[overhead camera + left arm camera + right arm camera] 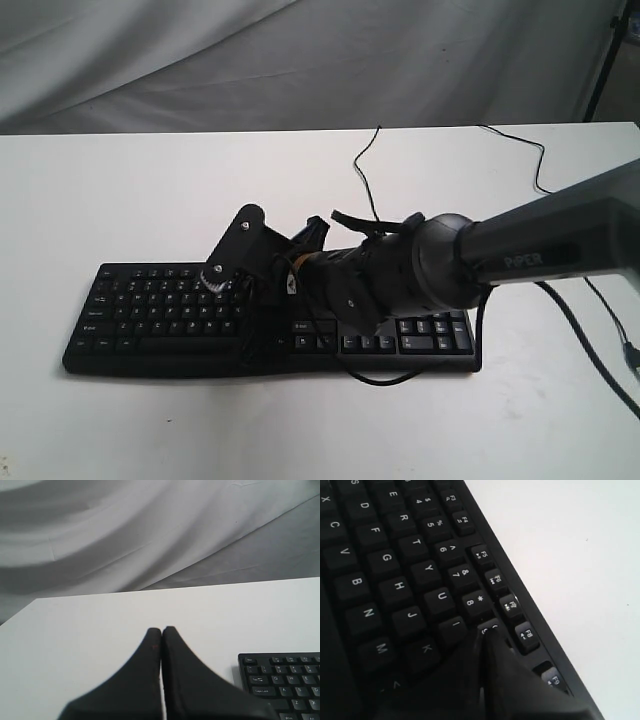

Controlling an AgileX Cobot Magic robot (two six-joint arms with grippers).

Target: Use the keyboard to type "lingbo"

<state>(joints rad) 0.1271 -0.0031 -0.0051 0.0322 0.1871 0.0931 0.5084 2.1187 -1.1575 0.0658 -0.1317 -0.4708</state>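
The black keyboard (150,320) lies across the white table (120,200). My right arm reaches over it from the right, and the right gripper (215,282) is down over the right part of the letter block. In the right wrist view, the right gripper (485,630) is shut with nothing in it. Its tip sits at the edge of the 9 key, just beside the I key (455,628), and hides the key below it. The left gripper (161,629) is shut and empty over bare table, left of the keyboard (285,680) corner. It does not show in the exterior view.
The keyboard's thin black cable (365,175) runs toward the table's back edge. Another cable (540,165) trails over the table at the right, near the arm. A grey cloth backdrop (300,60) hangs behind the table.
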